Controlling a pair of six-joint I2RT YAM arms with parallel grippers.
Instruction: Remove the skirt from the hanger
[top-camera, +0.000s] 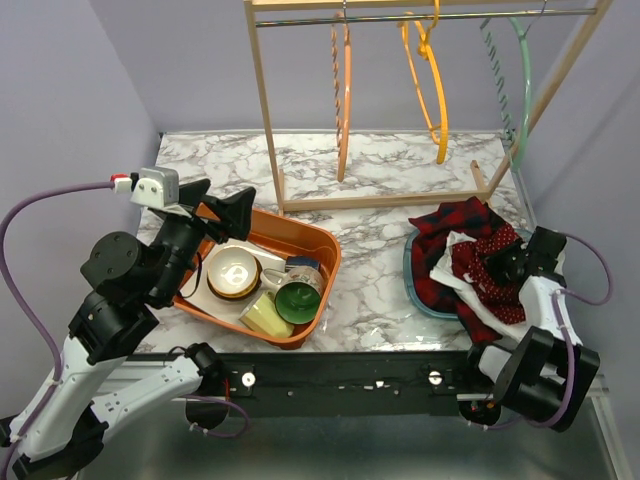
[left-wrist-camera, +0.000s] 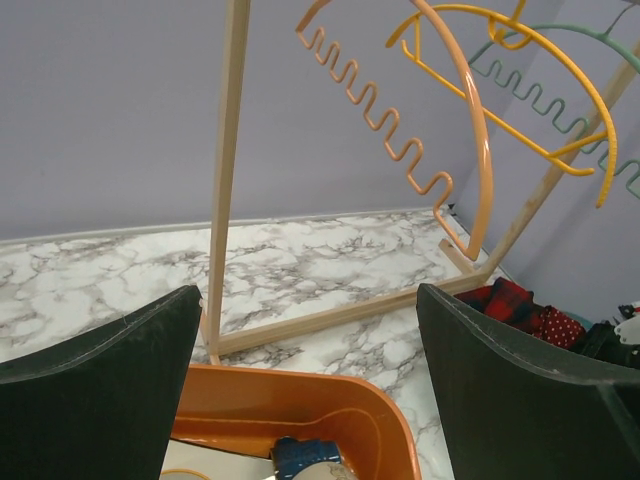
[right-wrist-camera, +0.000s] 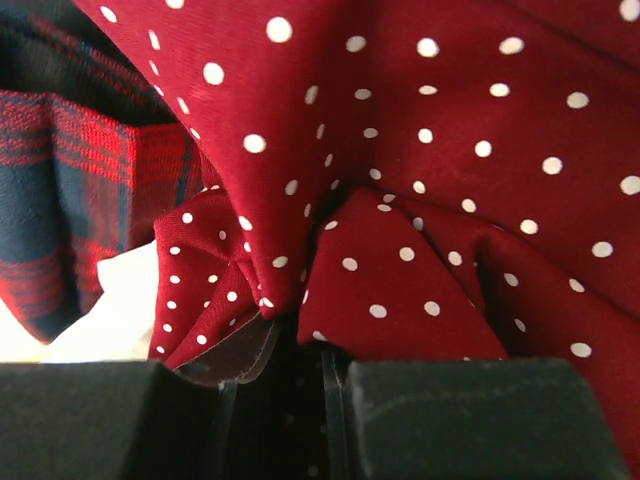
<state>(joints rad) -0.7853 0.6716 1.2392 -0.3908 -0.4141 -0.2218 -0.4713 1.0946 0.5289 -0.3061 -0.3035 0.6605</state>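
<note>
The dark red skirt with white dots lies bunched on a pile of clothes at the right of the table, off the hangers. It fills the right wrist view. My right gripper is shut on a fold of the skirt; its jaws stand close together with cloth pinched between them. Three bare hangers hang on the wooden rack: orange, yellow and green. My left gripper is open and empty above the orange bin, its fingers wide apart.
An orange bin at the left holds bowls and cups. The clothes pile, with a red-blue plaid garment and white cloth, lies in a blue tray. The wooden rack base stands at the back.
</note>
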